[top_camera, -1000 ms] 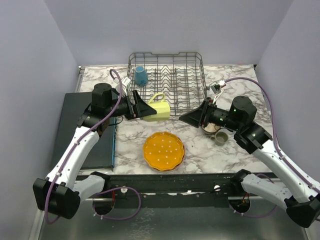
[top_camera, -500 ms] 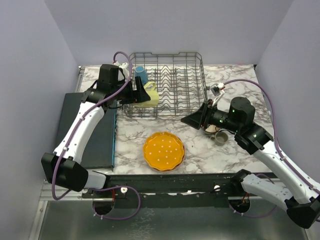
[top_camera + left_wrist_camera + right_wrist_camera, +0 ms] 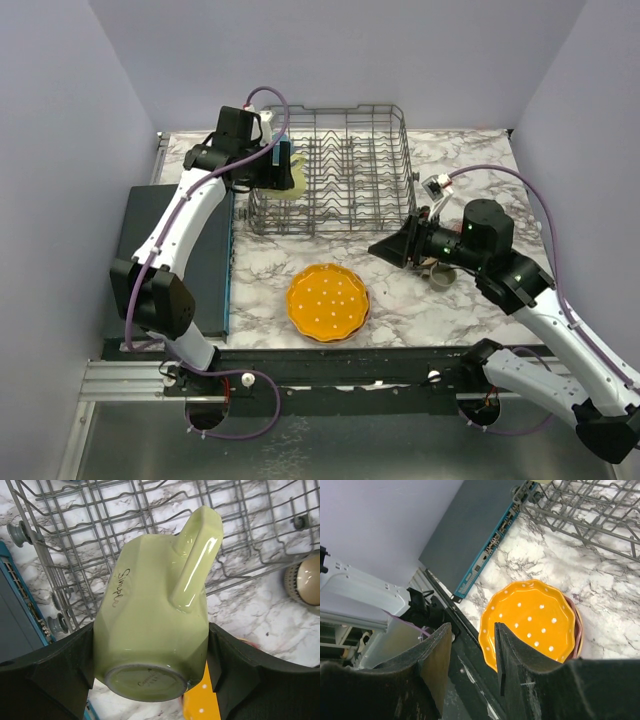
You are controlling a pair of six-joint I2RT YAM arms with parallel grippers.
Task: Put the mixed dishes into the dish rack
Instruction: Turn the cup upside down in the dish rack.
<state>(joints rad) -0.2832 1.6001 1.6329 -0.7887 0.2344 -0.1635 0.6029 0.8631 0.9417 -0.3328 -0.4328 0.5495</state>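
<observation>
Script reading "Simple" marked the 1 yellow mug (image 3: 155, 615), clamped by the left gripper (image 3: 150, 670) over the dish rack's (image 3: 400, 150) left end. The right gripper (image 3: 471, 637) hung partly parted, empty, near 1 white-dotted orange plate (image 3: 328, 302).

The plate (image 3: 328, 302) lies on the table (image 3: 470, 170) before the dish rack (image 3: 340, 108), mat (image 3: 212, 295) at left.

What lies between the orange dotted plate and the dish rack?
Nothing; only bare marble tabletop separates the orange dotted plate from the dish rack, clearest in the top view.
</observation>
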